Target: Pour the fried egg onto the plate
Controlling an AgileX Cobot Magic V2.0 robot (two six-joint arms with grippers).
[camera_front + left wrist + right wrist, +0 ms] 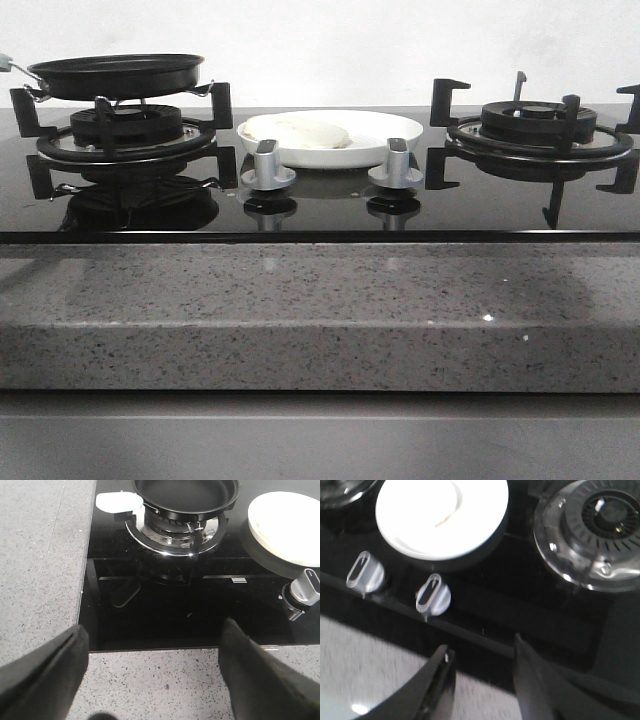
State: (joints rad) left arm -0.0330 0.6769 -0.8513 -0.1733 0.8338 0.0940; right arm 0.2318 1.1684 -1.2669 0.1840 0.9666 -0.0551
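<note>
On the hob, centre of the front view, the plate (pixel 375 150) sits between the two burners, just behind the two knobs (pixel 268 165), and the egg (pixel 305 131) already lies flat on it, toward the plate's 9 o'clock side. At 9 o'clock from the plate the pan (pixel 115 75) rests on the left burner (pixel 125 128), looks empty; the left wrist view shows a bare black inside. Right burner (pixel 540 125) at 3 o'clock, nothing on it. Judgement: pour is done, egg delivered, pan set back down; nothing obvious left but pulling the arms clear. Left gripper (pixel 155 675) is over the grey surface (pixel 300 310) edge in front of the hob, fingers spread wide, holding nothing, well apart from the pan. Right gripper (pixel 482 680) hangs near the hob's front edge by the knobs, fingers apart with a clear gap, nothing between them. Neither arm shows in the front view. Right wrist view is blurred; plate there reads as a bright white disc, egg edge barely visible.
</note>
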